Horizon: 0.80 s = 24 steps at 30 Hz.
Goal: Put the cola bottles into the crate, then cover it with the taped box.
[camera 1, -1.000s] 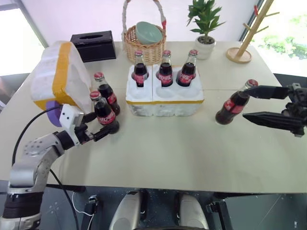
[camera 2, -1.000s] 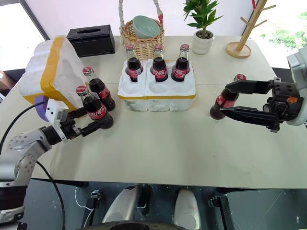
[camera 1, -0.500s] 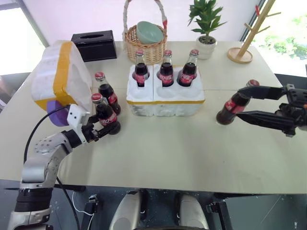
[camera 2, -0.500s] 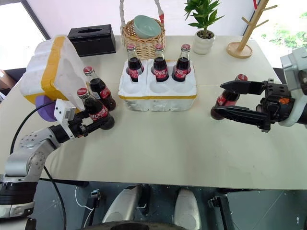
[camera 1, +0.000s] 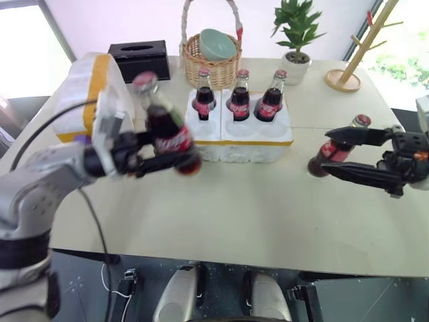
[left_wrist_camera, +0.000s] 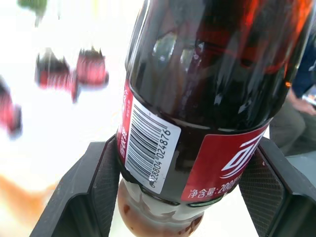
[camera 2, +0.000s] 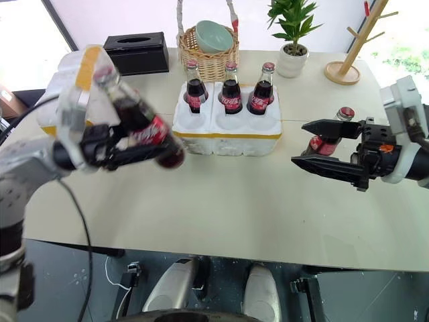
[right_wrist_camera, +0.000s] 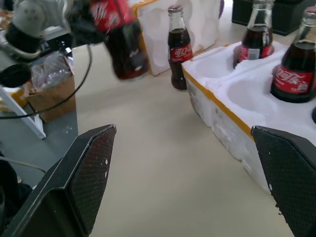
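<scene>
I see my left end effector [camera 1: 157, 157] at centre left of the head view, its two black fingers clamped on the lower body of one cola bottle [camera 1: 164, 127], which hangs tilted above the beige tabletop [camera 1: 241, 221] with its red cap toward the upper left. In the left wrist view that held bottle's smooth dark glass sits between the ribbed, mesh-textured finger pads [left_wrist_camera: 111, 185], with a white barcode panel and red label facing me.

My right end effector [camera 1: 348, 155] is at the right edge, its long tapered black fingers spread wide and holding nothing. Another cola bottle [camera 1: 335, 149] stands leaning just behind those fingers; I cannot tell whether it touches them.

The crate [camera 1: 241, 137], a low blocky tray of grainy white styrofoam with a yellow tape band, sits at upper centre. Three round-shouldered glass bottles [camera 1: 240, 104] stand upright in its back row of wells; the front wells I can see are empty. In the right wrist view one more bottle [right_wrist_camera: 177, 47] stands on the tabletop beside the taped box.

The taped box [camera 1: 87, 94], bulky white foam wrapped in wide yellow tape, is at upper left. Behind it lies a black tissue box [camera 1: 139, 60], and a woven wicker basket [camera 1: 211, 64] holds a pale green bowl [camera 1: 218, 41].
</scene>
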Tool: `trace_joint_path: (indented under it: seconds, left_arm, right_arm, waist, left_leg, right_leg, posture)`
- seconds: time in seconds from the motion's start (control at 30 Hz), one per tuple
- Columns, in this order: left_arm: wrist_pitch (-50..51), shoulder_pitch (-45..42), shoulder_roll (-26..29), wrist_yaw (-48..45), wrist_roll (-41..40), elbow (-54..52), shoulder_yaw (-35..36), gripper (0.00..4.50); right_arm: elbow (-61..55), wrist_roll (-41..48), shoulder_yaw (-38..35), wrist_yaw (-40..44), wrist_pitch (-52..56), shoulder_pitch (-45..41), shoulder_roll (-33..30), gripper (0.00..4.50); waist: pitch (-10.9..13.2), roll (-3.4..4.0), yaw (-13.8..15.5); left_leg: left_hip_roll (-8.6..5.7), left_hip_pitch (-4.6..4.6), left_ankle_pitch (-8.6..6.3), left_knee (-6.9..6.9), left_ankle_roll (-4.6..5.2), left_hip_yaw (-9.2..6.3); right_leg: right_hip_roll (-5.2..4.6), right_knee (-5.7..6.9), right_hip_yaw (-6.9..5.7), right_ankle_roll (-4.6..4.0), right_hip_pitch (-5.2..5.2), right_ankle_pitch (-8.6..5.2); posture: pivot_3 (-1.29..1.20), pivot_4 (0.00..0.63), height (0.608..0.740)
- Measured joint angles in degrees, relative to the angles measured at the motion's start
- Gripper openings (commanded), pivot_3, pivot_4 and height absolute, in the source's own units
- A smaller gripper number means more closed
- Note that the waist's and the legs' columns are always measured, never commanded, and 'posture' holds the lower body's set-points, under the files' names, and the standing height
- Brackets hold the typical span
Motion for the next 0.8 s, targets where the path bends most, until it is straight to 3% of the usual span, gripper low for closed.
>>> trace_joint_path:
  seconds: [0.2,0.4,0.6,0.8]
  left_arm:
    - [-5.84,-18.83,-15.69,10.8,15.7,19.24,-11.67,2.77]
    - [-12.39,-26.53,-23.84,12.98,26.78,36.46,-16.84,2.77]
    - [-13.77,-28.18,-25.8,10.92,30.75,40.94,-18.15,2.77]
    - [-9.25,-26.03,-24.91,4.75,29.85,36.41,-18.39,2.77]
  right_arm:
    - [-1.52,1.19,-0.4,-2.2,0.0,1.09,1.74,4.5]
    - [-5.03,3.31,-0.59,-4.24,-0.04,1.83,2.21,4.5]
    - [-6.09,4.24,-0.79,-5.5,-0.44,3.38,2.39,4.5]
    - [-6.06,3.8,-0.68,-6.42,-1.72,4.94,3.46,4.5]
  waist:
    - [0.13,-0.21,-0.14]
    - [0.22,-0.37,-0.26]
    - [0.28,-0.47,-0.11]
    - [0.28,-0.47,-0.2]
  left_leg:
    - [-0.26,-0.02,0.07,0.02,0.13,0.04]
    - [-0.31,-0.3,0.06,-0.09,0.16,0.07]
    - [-0.35,-0.38,0.06,0.05,0.17,0.06]
    - [-0.34,-0.39,0.05,0.11,0.17,0.04]
  right_leg:
    - [-0.06,-0.02,-0.01,0.41,0.04,0.23]
    - [-0.09,-0.01,0.03,0.44,-0.32,0.24]
    - [-0.12,-0.01,0.03,0.53,-0.3,0.29]
    - [-0.11,0.0,0.04,0.56,-0.29,0.32]
  posture:
    - [0.0,0.15,0.736]
    - [0.0,0.15,0.736]
    - [0.0,0.15,0.736]
    - [0.0,0.15,0.736]
